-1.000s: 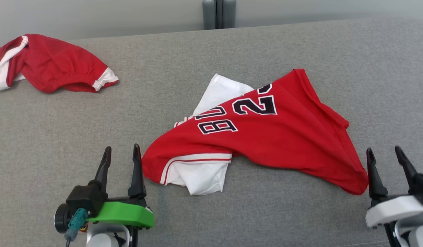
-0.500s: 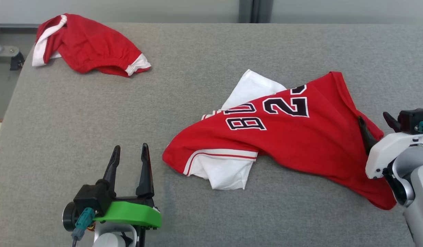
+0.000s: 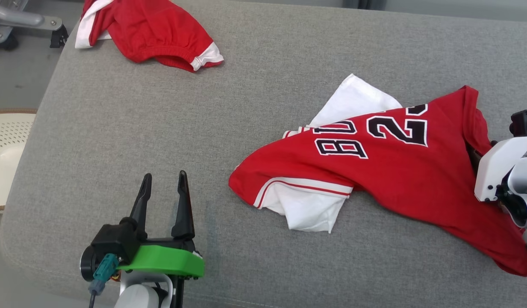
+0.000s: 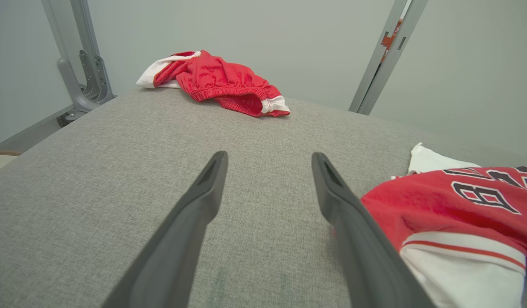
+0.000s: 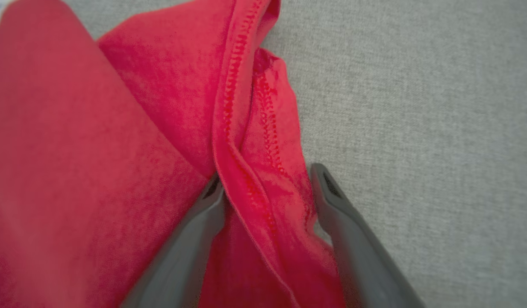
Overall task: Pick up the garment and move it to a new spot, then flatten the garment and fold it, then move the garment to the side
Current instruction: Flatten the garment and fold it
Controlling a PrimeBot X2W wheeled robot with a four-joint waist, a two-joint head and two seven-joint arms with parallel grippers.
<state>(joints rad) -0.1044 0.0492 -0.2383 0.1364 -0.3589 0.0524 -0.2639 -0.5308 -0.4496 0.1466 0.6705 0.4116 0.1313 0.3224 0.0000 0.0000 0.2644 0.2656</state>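
Garment (image 5: pixel 118 149) hem fold btwn spread jaws of R gripper (image 5: pixel 267 175)

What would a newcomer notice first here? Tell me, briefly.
A crumpled red-and-white jersey with black numbers sprawls across the right of the grey cushion. The right gripper is at its right edge, jaws open astride a stitched red hem. Red shorts lie bunched at the far left corner, and the left gripper hovers open over bare fabric.
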